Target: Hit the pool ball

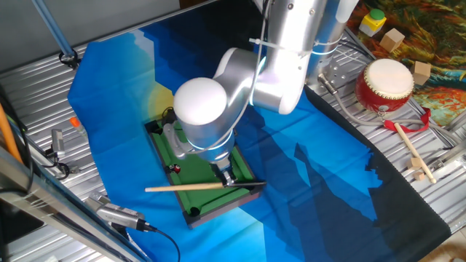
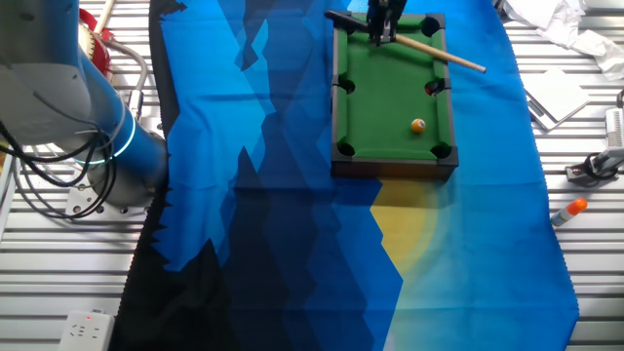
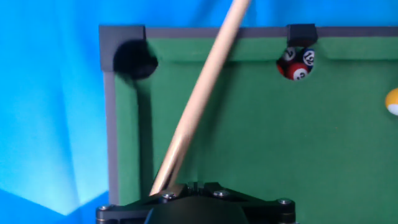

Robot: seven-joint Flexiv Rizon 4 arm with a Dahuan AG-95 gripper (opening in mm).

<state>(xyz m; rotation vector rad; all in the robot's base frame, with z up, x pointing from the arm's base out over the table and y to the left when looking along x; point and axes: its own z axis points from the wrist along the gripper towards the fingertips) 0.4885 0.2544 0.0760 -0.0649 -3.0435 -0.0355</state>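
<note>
The pool ball (image 2: 418, 125), tiny and orange-yellow with a pale spot, lies on the green felt of the mini pool table (image 2: 339, 117). It also shows at the right edge of the hand view (image 3: 393, 101). My gripper (image 2: 382, 29) stands over the far end of the table, shut on the wooden cue stick (image 2: 439, 51). The stick lies slantwise across that end (image 1: 186, 187). In the hand view the cue stick (image 3: 199, 99) runs from under my gripper (image 3: 180, 191) up to the far rail. The ball is well away from the stick.
A tiny red ball (image 3: 298, 71) and dark balls (image 3: 290, 55) sit at a side pocket. The table rests on a blue cloth (image 2: 253, 146). A red drum (image 1: 384, 84), a drumstick (image 1: 411, 151) and blocks (image 1: 393, 40) lie to one side, and a marker (image 2: 567, 210) lies on the metal tabletop.
</note>
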